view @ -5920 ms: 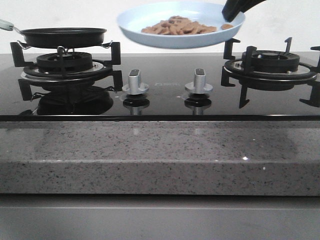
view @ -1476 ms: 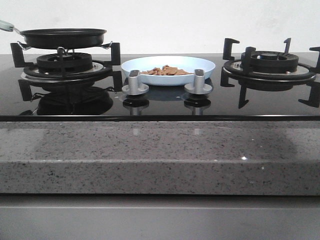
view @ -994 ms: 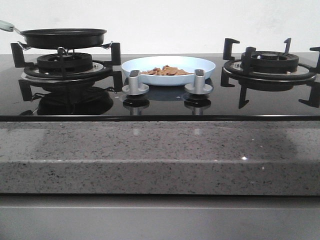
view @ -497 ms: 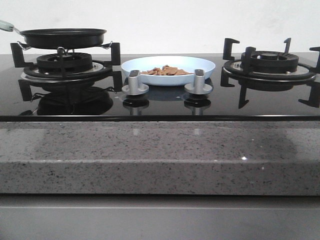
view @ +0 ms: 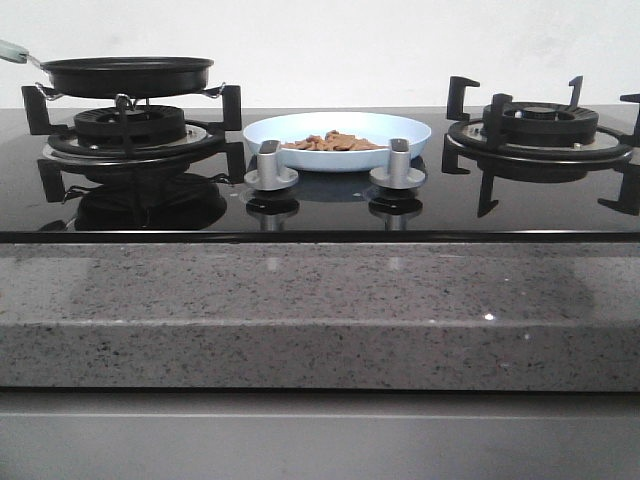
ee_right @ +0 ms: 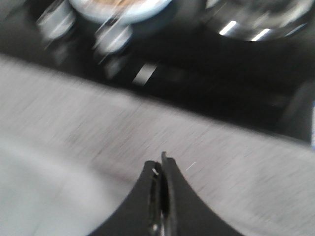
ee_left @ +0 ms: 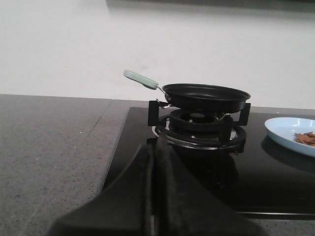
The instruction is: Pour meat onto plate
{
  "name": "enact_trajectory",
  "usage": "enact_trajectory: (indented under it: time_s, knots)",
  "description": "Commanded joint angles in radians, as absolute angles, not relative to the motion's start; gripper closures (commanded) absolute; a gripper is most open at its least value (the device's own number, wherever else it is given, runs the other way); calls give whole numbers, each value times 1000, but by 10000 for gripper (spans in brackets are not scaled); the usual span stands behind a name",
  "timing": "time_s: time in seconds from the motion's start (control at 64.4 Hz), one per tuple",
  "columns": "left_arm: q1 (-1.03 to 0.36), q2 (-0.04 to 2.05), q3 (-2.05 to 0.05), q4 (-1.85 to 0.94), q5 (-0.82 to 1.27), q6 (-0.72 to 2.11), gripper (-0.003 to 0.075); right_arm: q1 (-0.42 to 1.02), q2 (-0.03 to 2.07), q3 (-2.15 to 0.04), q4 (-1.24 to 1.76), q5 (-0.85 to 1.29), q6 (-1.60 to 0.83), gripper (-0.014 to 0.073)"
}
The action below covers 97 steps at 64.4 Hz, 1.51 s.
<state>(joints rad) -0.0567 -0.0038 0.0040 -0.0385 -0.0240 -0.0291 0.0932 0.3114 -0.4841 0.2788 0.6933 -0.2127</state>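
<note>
The pale blue plate [view: 337, 128] stands on the black glass hob between the two burners, behind the two knobs. A small heap of tan meat chunks [view: 333, 142] lies in it. The plate's edge with some meat also shows in the left wrist view [ee_left: 288, 132], and blurred in the right wrist view [ee_right: 120, 10]. My left gripper [ee_left: 155, 147] is shut and empty, low at the hob's left side, facing the pan. My right gripper [ee_right: 161, 164] is shut and empty above the grey counter, in a blurred view. Neither gripper shows in the front view.
A black frying pan [view: 127, 72] with a pale green handle [ee_left: 141, 79] sits on the left burner [view: 130, 125]. The right burner [view: 540, 125] is bare. Two silver knobs [view: 270, 165] stand in front of the plate. A speckled grey counter edge [view: 320, 310] runs along the front.
Six seconds ago the plate with meat hung in the air, held at its right rim. Since 1.5 s ago it rests on the hob and nothing in the front view has moved.
</note>
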Motion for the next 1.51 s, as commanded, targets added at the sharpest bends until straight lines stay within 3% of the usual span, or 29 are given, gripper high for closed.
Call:
enact_trajectory:
  time_s: [0.0, 0.171, 0.42, 0.963, 1.212, 1.492]
  knots:
    - [-56, -21, 9, -41, -105, -38, 741, 47, 244, -408, 272, 438, -221, 714]
    - [-56, -21, 9, -41, -105, -38, 741, 16, 87, -190, 272, 186, -221, 714]
    - [-56, -20, 9, -41, -105, -38, 741, -3, -29, 24, 272, 30, -221, 714]
    - [-56, -20, 9, -41, -102, -38, 741, -4, -27, 22, 272, -12, -215, 714]
    - [-56, -20, 9, -41, -102, -38, 741, -4, -28, 22, -22, -111, 58, 714]
    - [-56, -20, 9, -41, -102, -38, 741, -4, -28, 22, -13, -111, 65, 714]
